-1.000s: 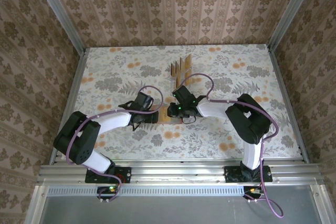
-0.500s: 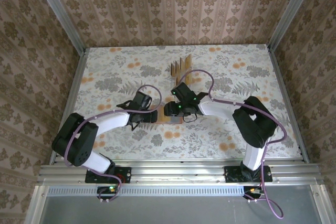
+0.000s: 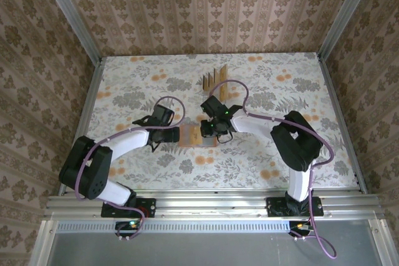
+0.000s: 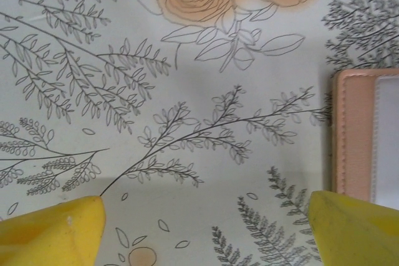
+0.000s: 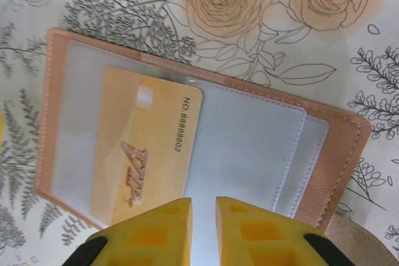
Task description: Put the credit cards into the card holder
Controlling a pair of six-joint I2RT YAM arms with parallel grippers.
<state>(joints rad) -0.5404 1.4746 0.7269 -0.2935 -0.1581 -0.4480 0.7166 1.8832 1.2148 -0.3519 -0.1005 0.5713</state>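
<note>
Pulled back since a second ago, my left end effector (image 4: 202,207) gapes empty beside the card holder (image 5: 330,154) open on the tabletop (image 4: 187,60), while my right end effector (image 5: 204,210), nearly shut on nothing, hovers over a pocketed credit card (image 5: 146,147), seemingly to push it home.

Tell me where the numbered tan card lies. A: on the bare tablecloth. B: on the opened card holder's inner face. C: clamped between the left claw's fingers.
B: the right wrist view shows the credit card lying inside the card holder outline, against its clear pockets.
</note>
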